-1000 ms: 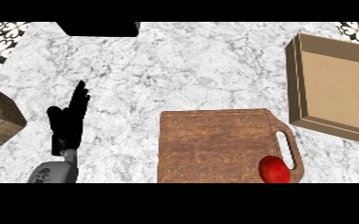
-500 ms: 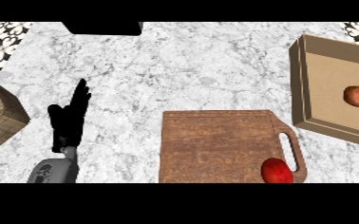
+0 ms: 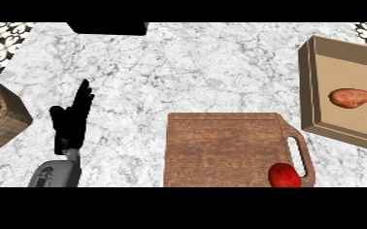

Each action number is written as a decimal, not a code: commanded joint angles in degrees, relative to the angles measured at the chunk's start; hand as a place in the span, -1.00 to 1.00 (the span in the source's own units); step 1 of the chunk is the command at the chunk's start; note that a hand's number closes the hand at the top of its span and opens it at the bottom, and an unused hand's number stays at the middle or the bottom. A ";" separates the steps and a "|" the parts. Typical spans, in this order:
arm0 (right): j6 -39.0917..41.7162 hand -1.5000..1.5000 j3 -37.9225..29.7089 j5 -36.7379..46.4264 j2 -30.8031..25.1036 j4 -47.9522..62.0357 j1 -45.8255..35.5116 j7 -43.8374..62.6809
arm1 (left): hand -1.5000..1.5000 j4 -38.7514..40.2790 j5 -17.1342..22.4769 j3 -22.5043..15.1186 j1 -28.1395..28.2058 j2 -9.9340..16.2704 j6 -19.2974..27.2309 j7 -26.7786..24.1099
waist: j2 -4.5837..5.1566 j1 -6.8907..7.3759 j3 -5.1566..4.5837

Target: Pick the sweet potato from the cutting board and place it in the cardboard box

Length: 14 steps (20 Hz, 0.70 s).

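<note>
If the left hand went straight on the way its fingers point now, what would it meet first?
Probably nothing on the counter: the left hand points up and slightly right over bare marble counter, toward the black object at the far edge. Height is unclear.

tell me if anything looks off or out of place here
Nothing spilled or damaged. The sweet potato lies in the cardboard box, a red item sits at the cutting board handle, and the left hand rests open.
</note>
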 commanded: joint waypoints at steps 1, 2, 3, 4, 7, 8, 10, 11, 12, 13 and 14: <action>1.07 -1.00 0.42 0.33 3.21 12.63 -7.07 -5.98 | 0.00 -1.45 -1.04 -1.23 1.35 -1.50 1.28 0.25 | -0.04 0.06 0.05; 3.01 -1.00 -0.45 -0.70 2.66 14.24 -7.56 -8.33 | 0.00 0.70 -0.59 -0.37 0.75 -1.31 0.81 -1.32 | -0.09 -0.55 0.01; 4.11 -1.00 -2.25 -2.58 2.31 14.87 -8.66 -9.37 | 0.00 -0.76 0.22 -0.21 0.97 -0.81 0.02 0.73 | -0.18 -0.63 0.02; 7.42 -1.00 -4.39 -5.49 0.83 15.77 -8.22 -12.41 | 0.00 0.77 0.85 1.71 -0.01 1.56 -1.14 -0.42 | -0.05 -0.69 0.05; 9.96 -1.00 -6.26 -8.62 3.54 18.52 -10.01 -15.50 | 0.00 -1.02 -0.07 -0.37 2.44 -0.92 -0.02 -0.68 | -0.20 -0.65 0.06; 12.54 -1.00 -7.93 -11.43 4.11 18.07 -10.51 -14.62 | 0.00 -2.73 0.68 0.66 1.71 0.32 -0.29 0.79 | -0.45 -0.94 0.05; 15.12 -1.00 -9.83 -13.34 3.68 21.50 -10.81 -15.27 | 0.00 -0.90 0.52 1.22 0.78 0.26 0.08 0.15 | -0.34 -1.40 0.02; 19.03 -1.00 -11.65 -15.74 2.29 23.40 -12.09 -13.74 | 0.00 0.97 1.37 2.05 0.21 0.94 -1.06 -0.11 | -0.23 -1.49 0.01; 20.44 -1.00 -13.85 -17.36 0.26 25.44 -12.03 -13.82 | 0.00 -0.06 -0.23 0.34 2.73 -0.23 -0.10 -1.27 | -0.27 -1.38 0.04; 21.67 -1.00 -13.99 -16.86 -0.87 28.53 -11.47 -16.09 | 0.00 -1.46 0.07 0.37 1.20 -0.51 0.47 0.93 | -0.09 -1.01 0.11; 22.67 -1.00 -14.78 -17.14 -2.27 30.28 -11.01 -16.77 | 0.00 -2.10 -0.29 0.25 0.57 -0.08 0.59 2.01 | -0.11 -1.12 0.11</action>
